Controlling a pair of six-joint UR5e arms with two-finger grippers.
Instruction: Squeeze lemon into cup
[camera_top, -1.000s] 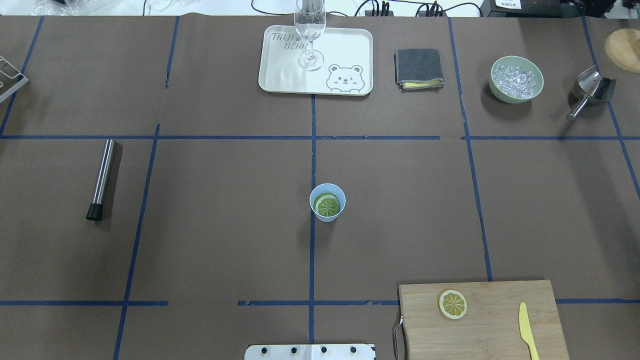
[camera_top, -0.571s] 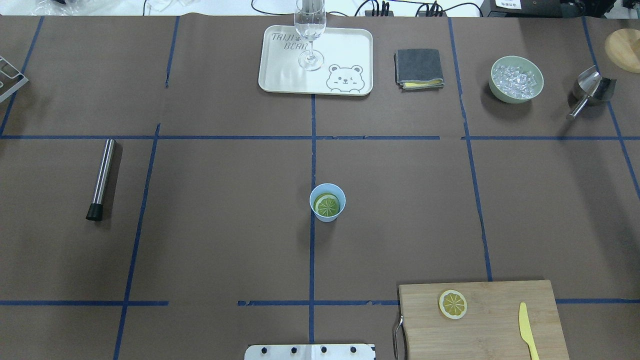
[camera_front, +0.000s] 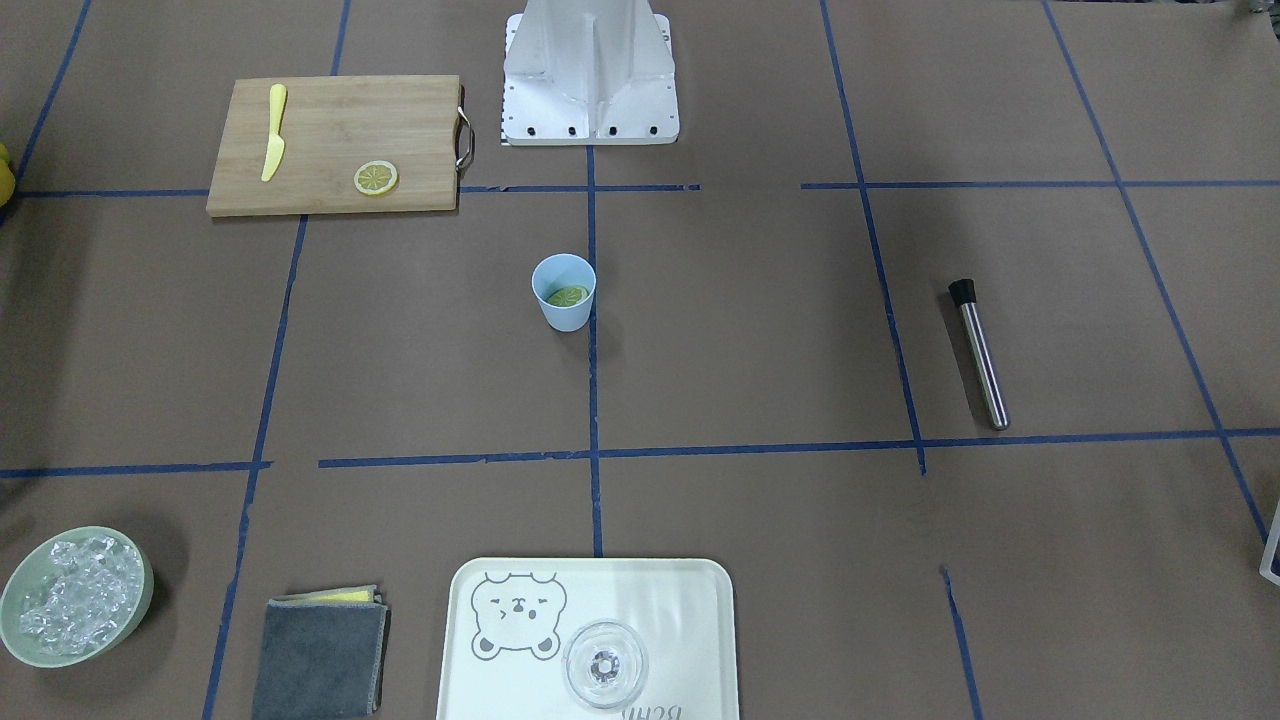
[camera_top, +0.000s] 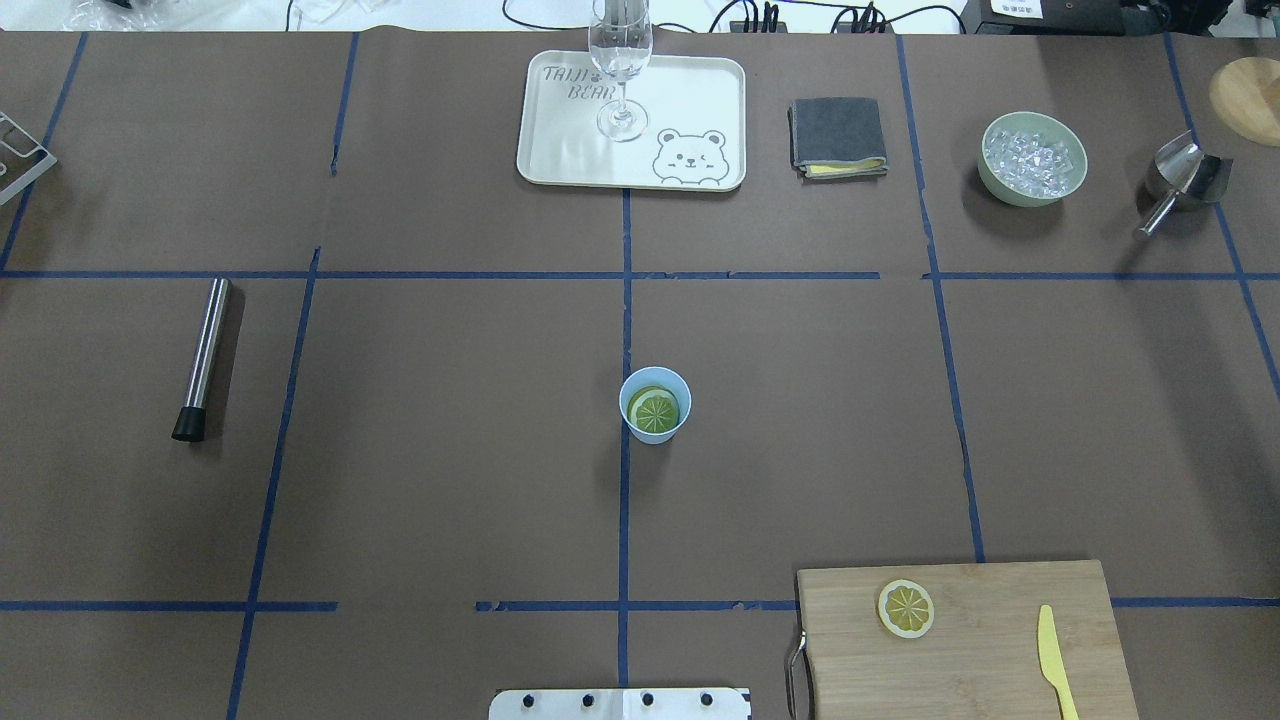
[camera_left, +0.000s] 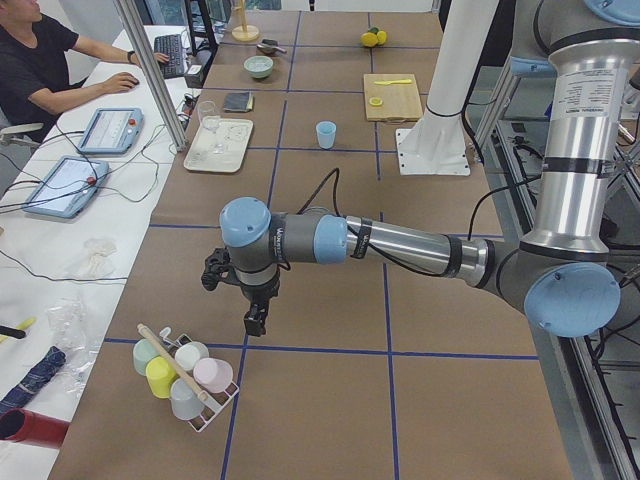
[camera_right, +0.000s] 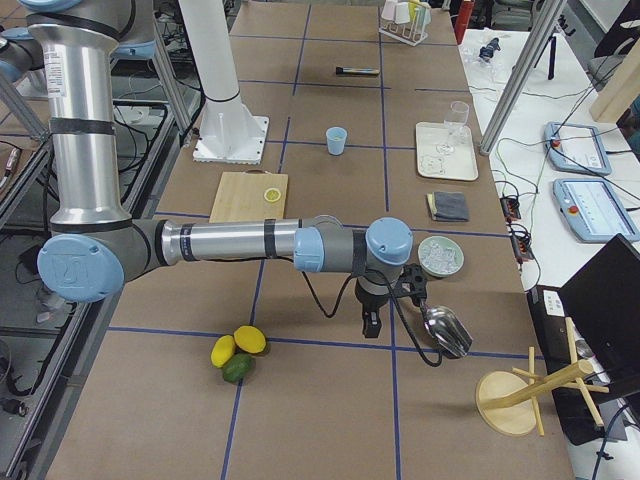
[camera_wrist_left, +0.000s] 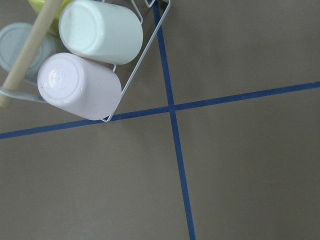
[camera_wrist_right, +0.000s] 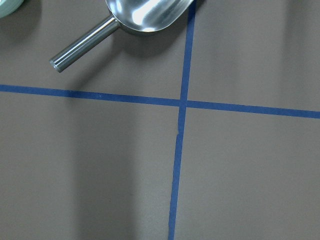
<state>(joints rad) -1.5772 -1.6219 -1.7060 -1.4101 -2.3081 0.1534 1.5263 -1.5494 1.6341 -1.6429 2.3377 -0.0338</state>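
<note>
The light-blue cup (camera_top: 672, 431) stands upright at the table's middle, also in the front view (camera_front: 566, 313). A lemon slice (camera_top: 657, 411) lies inside it, also in the front view (camera_front: 567, 296). A second slice (camera_top: 906, 608) lies on the wooden cutting board (camera_top: 980, 660). My left gripper (camera_left: 256, 322) hangs far off near a rack of cups; I cannot tell if it is open or shut. My right gripper (camera_right: 370, 325) hangs beside a metal scoop, far from the cup; I cannot tell its state either.
A yellow plastic knife (camera_top: 1052, 660) lies on the board. A tray (camera_top: 690, 100) with a wine glass (camera_top: 621, 60), a grey cloth (camera_top: 838, 136), a bowl of ice (camera_top: 1032, 158) and a scoop (camera_top: 1185, 180) stand at the back. A steel muddler (camera_top: 203, 358) lies left.
</note>
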